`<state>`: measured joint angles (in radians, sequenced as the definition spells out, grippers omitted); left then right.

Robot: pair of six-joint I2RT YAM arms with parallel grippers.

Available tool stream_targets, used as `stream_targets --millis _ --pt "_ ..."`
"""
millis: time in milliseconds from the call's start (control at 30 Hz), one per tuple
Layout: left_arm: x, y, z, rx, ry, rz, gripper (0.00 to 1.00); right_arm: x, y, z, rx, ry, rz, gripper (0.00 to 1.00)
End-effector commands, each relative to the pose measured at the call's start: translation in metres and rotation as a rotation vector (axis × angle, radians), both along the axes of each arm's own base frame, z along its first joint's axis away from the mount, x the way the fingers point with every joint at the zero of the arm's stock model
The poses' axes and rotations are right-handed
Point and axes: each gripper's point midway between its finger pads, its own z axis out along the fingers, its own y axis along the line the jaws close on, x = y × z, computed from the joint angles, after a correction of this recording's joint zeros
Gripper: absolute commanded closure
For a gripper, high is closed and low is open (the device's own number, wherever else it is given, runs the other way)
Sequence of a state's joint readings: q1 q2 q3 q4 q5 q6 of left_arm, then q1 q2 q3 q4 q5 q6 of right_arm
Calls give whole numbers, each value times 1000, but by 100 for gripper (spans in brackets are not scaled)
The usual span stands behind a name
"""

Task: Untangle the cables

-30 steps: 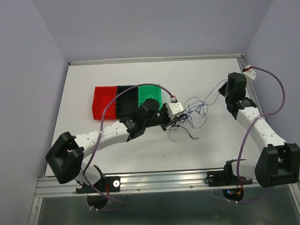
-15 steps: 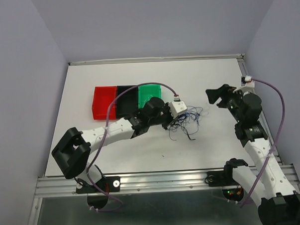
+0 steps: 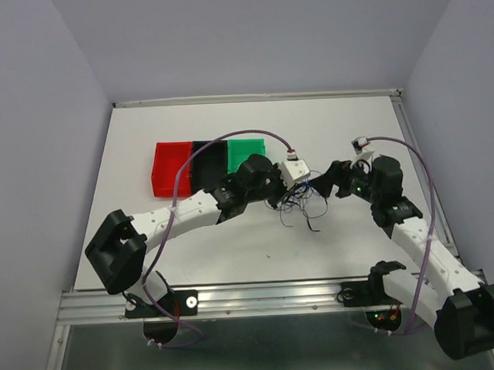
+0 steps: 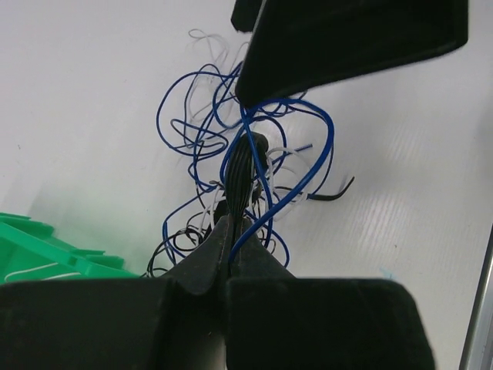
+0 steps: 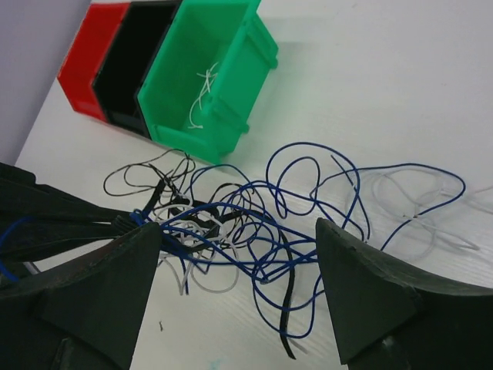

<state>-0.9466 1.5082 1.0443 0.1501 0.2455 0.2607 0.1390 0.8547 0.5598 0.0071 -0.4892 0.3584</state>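
The cables (image 3: 307, 200) lie as one knot of thin blue, black and white loops on the white table, just right of centre. My left gripper (image 3: 284, 200) is shut on the cables at the knot's left side. In the left wrist view its tips (image 4: 231, 225) pinch a black strand bundle (image 4: 242, 166) and a blue wire. My right gripper (image 3: 334, 183) stands open at the knot's right edge. In the right wrist view its jaws are wide apart around the cables (image 5: 202, 210), with nothing gripped (image 5: 239, 227).
Red (image 3: 171, 168), black (image 3: 207, 165) and green (image 3: 247, 152) bins stand in a row left of the knot. The green bin (image 5: 223, 69) holds a short white wire (image 5: 202, 96). A metal rail (image 4: 479, 308) edges the table.
My right gripper has opened and swung down and left from the far right side to the knot. The left gripper has stayed shut on the cables, and the knot has bunched up.
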Motion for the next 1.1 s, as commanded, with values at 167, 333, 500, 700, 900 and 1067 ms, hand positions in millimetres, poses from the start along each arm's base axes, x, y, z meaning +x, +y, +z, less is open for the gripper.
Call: stream_targets --millis 167,333,500,700,900,1067 --pt "12 0 54 -116 -38 27 100 11 40 -15 -107 8 78 27" --pt "19 5 56 -121 -40 54 100 14 49 -20 -106 20 118 44" --pt "32 10 56 -130 -26 96 100 5 52 -11 -84 -16 150 91" --pt "34 13 51 -124 -19 94 100 32 -3 23 -33 -53 -277 100" --pt "36 13 40 -107 -3 100 100 47 -79 69 16 -139 -743 99" --pt "47 15 27 -68 -15 144 100 34 -137 101 15 -224 -1057 99"
